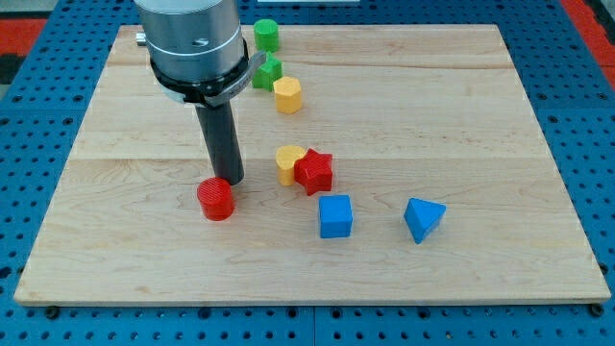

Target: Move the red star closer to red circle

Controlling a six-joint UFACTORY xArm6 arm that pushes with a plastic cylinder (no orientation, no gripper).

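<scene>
The pale wooden table [500, 259] fills the view, its near edge closest to the camera. There is no gripper: my tip [231, 182] touches the red plastic circle block [216, 199] from behind. The red plastic star block [314, 172] sits near the view's middle, touching a yellow plastic block [288, 163], so it likely needs pushing leftward.

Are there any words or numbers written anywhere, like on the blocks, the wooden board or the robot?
None: no words, numbers, labels or signs can be read in the camera view.
The red star, the red circle and the other coloured blocks are plain.
The wooden board has only its grain.
The metal housing above my tip shows holes and screws, no lettering.
</scene>
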